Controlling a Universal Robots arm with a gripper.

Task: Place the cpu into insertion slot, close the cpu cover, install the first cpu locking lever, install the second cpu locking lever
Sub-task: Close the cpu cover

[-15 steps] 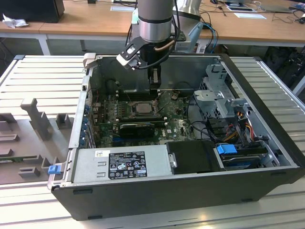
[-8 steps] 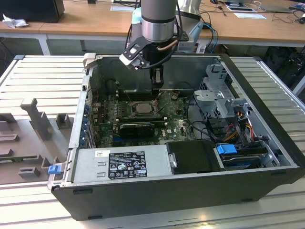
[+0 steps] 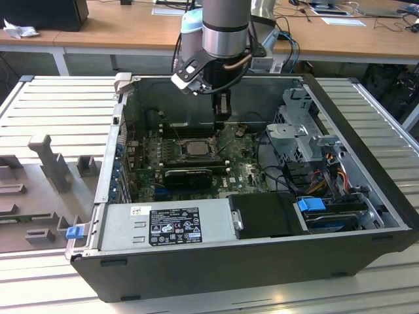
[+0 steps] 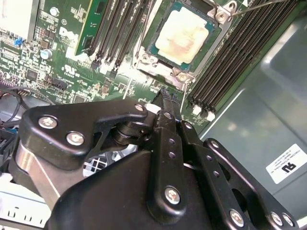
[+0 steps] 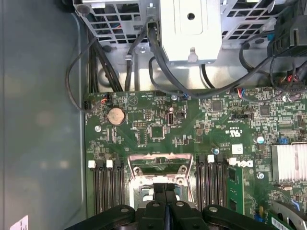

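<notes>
The cpu (image 4: pixel 184 36), a pale silvery-beige square, lies flat in the insertion slot (image 3: pixel 175 149) on the green board. The silvery cpu cover (image 4: pixel 163 67) lies down around it, its window showing the chip. A thin metal lever rod (image 4: pixel 256 5) runs past one corner of the socket; I cannot tell if it is latched. My gripper (image 3: pixel 222 121) hangs just above the socket's far edge, toward the exterior view's right of the cpu (image 3: pixel 194 148). In both wrist views its black fingers (image 5: pixel 163 191) are pressed together, shut on nothing, the tip (image 4: pixel 165 93) close beside the cover.
Black memory slots (image 4: pixel 240 52) flank the socket. A long black expansion card (image 3: pixel 188 175) lies in front of it. A drive cage (image 3: pixel 301 127) with cables stands at the exterior view's right, and the power supply (image 3: pixel 170 226) fills the case's front. The case walls rise all round.
</notes>
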